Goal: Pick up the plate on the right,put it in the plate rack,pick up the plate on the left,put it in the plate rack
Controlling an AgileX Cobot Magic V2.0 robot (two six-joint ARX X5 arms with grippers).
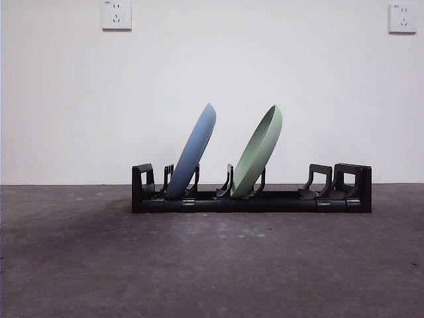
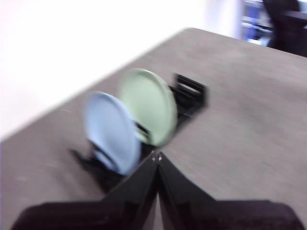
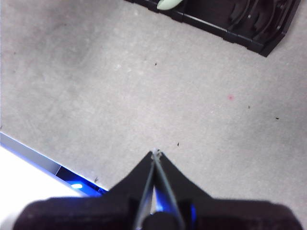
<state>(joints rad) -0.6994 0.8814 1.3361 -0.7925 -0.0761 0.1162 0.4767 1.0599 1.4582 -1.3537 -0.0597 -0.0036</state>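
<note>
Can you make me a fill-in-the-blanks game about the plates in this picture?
1. Both plates stand in the black ____.
2. In the front view, the blue plate is on the ____ of the green plate.
3. The number of plates in the rack is ____.
4. The left gripper and right gripper both have their jaws ____.

Missing words: rack; left; two; shut

Colour key. Plate rack (image 1: 252, 199): solid black, unpatterned. Left plate (image 1: 193, 151): plain pale blue. Right plate (image 1: 258, 151): plain pale sage green, its rim slightly lighter. Table (image 1: 212, 265): dull grey-brown, mottled with faint pale scuffs and small dark specks. Wall (image 1: 212, 79): uniform off-white, with two white sockets (image 1: 116, 14) high at left and right. Both tools: black; left tool (image 2: 157, 155), right tool (image 3: 156, 153).
</note>
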